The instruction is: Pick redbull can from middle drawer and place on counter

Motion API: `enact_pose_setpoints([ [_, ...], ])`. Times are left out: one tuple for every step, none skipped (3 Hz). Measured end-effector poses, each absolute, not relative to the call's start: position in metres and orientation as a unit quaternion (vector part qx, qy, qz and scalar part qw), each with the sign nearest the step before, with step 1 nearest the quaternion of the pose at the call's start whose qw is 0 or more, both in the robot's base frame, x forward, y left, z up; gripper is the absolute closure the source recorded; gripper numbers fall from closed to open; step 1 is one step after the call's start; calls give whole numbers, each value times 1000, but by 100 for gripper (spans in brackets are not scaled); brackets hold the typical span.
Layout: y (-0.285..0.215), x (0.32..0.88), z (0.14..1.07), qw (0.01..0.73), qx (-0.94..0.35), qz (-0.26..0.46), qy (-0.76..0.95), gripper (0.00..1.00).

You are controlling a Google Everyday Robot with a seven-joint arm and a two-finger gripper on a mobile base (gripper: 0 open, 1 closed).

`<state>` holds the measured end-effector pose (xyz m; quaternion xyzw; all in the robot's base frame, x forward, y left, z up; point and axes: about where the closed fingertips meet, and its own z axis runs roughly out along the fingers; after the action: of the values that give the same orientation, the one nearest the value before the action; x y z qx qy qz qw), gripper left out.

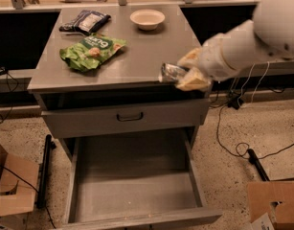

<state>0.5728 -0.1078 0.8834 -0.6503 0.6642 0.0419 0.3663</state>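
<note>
My gripper [187,72] comes in from the right on a white arm and is shut on the redbull can [169,72], a slim silvery can held on its side. The can hangs at the front right edge of the counter [137,51], level with its top. Below, the middle drawer [132,176] is pulled out, and its grey floor holds nothing.
On the counter lie a green snack bag [91,51], a dark snack bag [85,22] and a white bowl [147,18]. A closed drawer front with a dark loop handle [130,116] sits above the open drawer. Cardboard boxes [12,186] and cables lie on the floor.
</note>
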Motion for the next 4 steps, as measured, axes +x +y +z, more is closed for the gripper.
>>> enact_pose_setpoints([
  [-65,626,905,362,-702,-11,613,100],
  [-25,667,915,372,-730,-11,573,100],
  [2,696,913,386,-740,14,550,82],
  [15,717,893,397,-729,64,553,59],
])
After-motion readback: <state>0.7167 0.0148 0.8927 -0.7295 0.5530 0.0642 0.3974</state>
